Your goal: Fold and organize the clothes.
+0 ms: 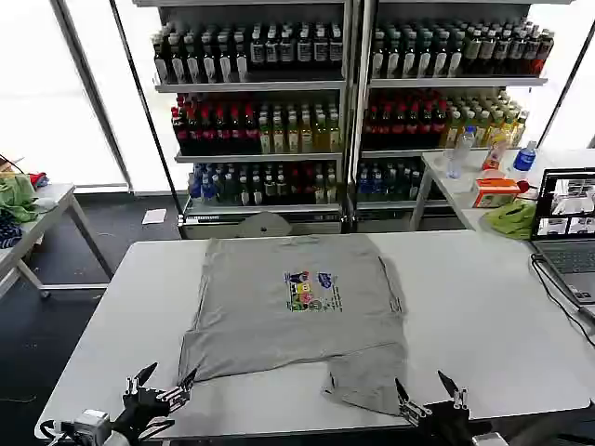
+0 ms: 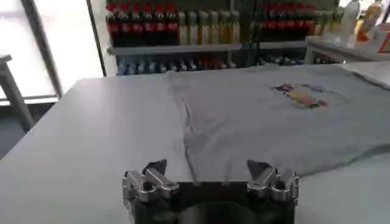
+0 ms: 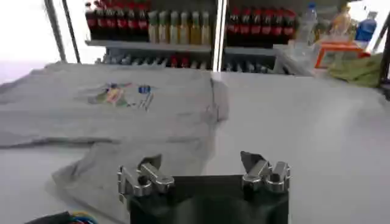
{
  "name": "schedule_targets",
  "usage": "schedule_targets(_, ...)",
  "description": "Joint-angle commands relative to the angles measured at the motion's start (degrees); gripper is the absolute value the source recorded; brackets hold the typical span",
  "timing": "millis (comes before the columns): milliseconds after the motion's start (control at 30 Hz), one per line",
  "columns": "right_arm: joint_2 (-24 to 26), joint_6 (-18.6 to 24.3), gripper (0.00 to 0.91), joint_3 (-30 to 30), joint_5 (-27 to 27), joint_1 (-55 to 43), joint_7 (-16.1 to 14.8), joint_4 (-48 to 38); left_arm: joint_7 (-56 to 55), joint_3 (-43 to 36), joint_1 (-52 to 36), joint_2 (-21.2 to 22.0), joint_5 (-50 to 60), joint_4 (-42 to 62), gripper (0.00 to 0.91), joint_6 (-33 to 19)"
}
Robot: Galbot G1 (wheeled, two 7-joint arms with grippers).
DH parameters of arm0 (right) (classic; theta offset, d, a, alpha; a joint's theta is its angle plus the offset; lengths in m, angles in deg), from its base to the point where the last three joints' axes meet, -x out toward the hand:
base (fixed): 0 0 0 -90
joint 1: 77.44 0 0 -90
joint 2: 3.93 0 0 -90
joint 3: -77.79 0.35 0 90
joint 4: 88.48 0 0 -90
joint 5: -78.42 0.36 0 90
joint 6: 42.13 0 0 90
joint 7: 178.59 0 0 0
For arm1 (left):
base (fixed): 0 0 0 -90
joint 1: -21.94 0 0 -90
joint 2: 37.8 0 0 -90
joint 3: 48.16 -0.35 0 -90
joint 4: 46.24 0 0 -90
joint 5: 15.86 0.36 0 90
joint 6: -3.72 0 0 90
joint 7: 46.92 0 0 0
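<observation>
1 light grey T-shirt (image 1: 288, 311) is lying spread print-up on the white tabletop (image 1: 474, 307), roughly centred, with its collar end toward the drinks shelves (image 1: 344, 102) and its hem toward the robot. The chest print (image 1: 312, 291) is sitting mid-panel. The right-hand sleeve is drooping out below the hem line as a loose flap, and the left-hand side is showing a soft crease running along the body. The left gripper (image 1: 160, 384) is hovering at the near tabletop edge just off the shirt's near-left corner, jaws spread open and holding nothing. The right gripper (image 1: 428, 392) is hovering at the near edge just beside the stray sleeve flap, jaws likewise open and empty. Handling judgement: the fabric is looking thin, light and limp, so it is likely going to sag and drag rather than hold shape, and a pinch on 1 layer may slide against the smooth tabletop. Best holds are probably the 2 near corners, or the hem and sleeve edges, pinching low so both layers are being caught. A laptop (image 1: 569, 240) and a lime-green cloth (image 1: 510, 219) are sitting well apart on the right.
</observation>
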Motion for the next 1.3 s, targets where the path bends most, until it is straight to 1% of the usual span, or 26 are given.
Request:
schedule_targets(33,-0.5,-4.6,0.907,-2.7,0.0,-0.7,2.1,-0.3,-1.0,-0.7,-1.8,-1.9,-3.5,1.2,0.907,4.4)
schedule_targets(167,-0.3,-4.6,0.907,-2.6,0.8,-0.5,2.0,-1.2,-1.0,-1.0,-1.7,-0.9,-3.7,1.4,0.897,4.0)
schedule_targets(200,-0.2,-4.6,0.836,-2.6,1.2,-0.4,2.0,-1.4,-1.0,-1.1,-1.6,-0.7,-3.6,1.5,0.856,3.9)
schedule_targets(233,-0.2,-4.5,0.695,-2.7,1.2,-0.5,2.0,-1.8,-1.0,-1.3,-1.7,-0.5,-3.6,1.6,0.816,3.9)
schedule_targets(267,-0.3,-4.4,0.615,-2.8,1.4,-0.6,2.0,-2.1,-1.0,-1.5,-1.6,-0.2,-3.6,1.7,0.796,3.8)
schedule_targets(300,-0.4,-4.4,0.494,-2.9,1.7,-0.9,2.1,-2.5,-1.0,-1.6,-1.5,-0.1,-3.6,1.6,0.766,3.8)
schedule_targets(333,-0.4,-4.5,0.131,-3.1,1.8,-1.0,2.0,-2.8,-0.9,-1.8,-1.4,0.0,-3.5,1.5,0.615,3.8)
schedule_targets(367,-0.4,-4.4,0.04,-3.3,1.8,-1.2,1.8,-2.9,-0.9,-1.9,-1.2,0.2,-3.5,1.5,0.574,3.7)
schedule_targets(400,-0.4,-4.3,0.0,-3.6,1.9,-1.2,1.8,-3.2,-0.9,-2.0,-1.2,0.4,-3.5,1.3,0.514,3.6)
schedule_targets(433,-0.5,-4.1,0.0,-4.0,1.9,-1.4,1.9,-3.5,-0.9,-2.1,-1.2,0.5,-3.5,1.3,0.443,3.6)
schedule_targets(500,-0.8,-3.8,0.0,-4.3,2.2,-2.0,2.1,-4.1,-0.8,-2.2,-1.3,0.7,-3.5,1.5,0.373,3.5)
schedule_targets(533,-0.9,-3.8,0.0,-4.3,2.2,-2.2,2.2,-4.2,-0.8,-2.2,-1.4,0.8,-3.5,1.6,0.272,3.5)
schedule_targets(567,-1.0,-3.6,0.0,-4.1,2.7,-2.5,2.3,-4.3,-0.7,-2.4,-1.4,0.9,-3.5,1.6,0.232,3.4)
schedule_targets(600,-1.0,-3.6,0.0,-4.1,3.0,-2.7,2.4,-4.3,-0.7,-2.7,-1.3,0.9,-3.4,1.8,0.151,3.4)
schedule_targets(633,-0.9,-3.6,0.0,-3.9,3.9,-3.2,2.5,-4.4,-0.6,-2.9,-1.3,1.0,-3.4,1.8,0.101,3.3)
schedule_targets(667,-1.0,-3.7,0.0,-3.9,4.1,-3.5,2.5,-4.4,-0.6,-3.0,-1.3,1.1,-3.4,1.9,0.081,3.2)
schedule_targets(833,-0.9,-3.9,0.0,-3.9,5.4,-4.6,2.6,-5.1,-0.4,-3.4,-1.6,1.5,-3.4,2.4,0.0,2.8)
schedule_targets(1000,-0.7,-3.7,0.0,-4.0,5.7,-4.6,2.3,-5.2,-0.1,-3.7,-2.1,1.4,-3.5,3.2,0.0,2.4)
schedule_targets(1100,-0.4,-2.0,0.0,-3.9,5.4,-3.6,1.2,-4.5,0.0,-3.7,-2.2,1.3,-3.6,3.2,0.0,2.1)
schedule_targets(1200,0.2,0.4,0.0,-3.6,4.1,-2.3,-0.1,-4.0,0.0,-3.7,-1.8,1.6,-3.6,2.8,0.0,1.9)
schedule_targets(1233,0.6,1.6,0.0,-3.5,3.6,-1.4,-0.9,-3.5,0.0,-3.7,-1.7,1.7,-3.6,2.7,0.0,1.8)
schedule_targets(1300,0.9,2.3,0.0,-3.3,3.2,-0.5,-1.4,-2.8,-0.1,-3.4,-1.3,2.3,-3.5,2.1,0.0,1.6)
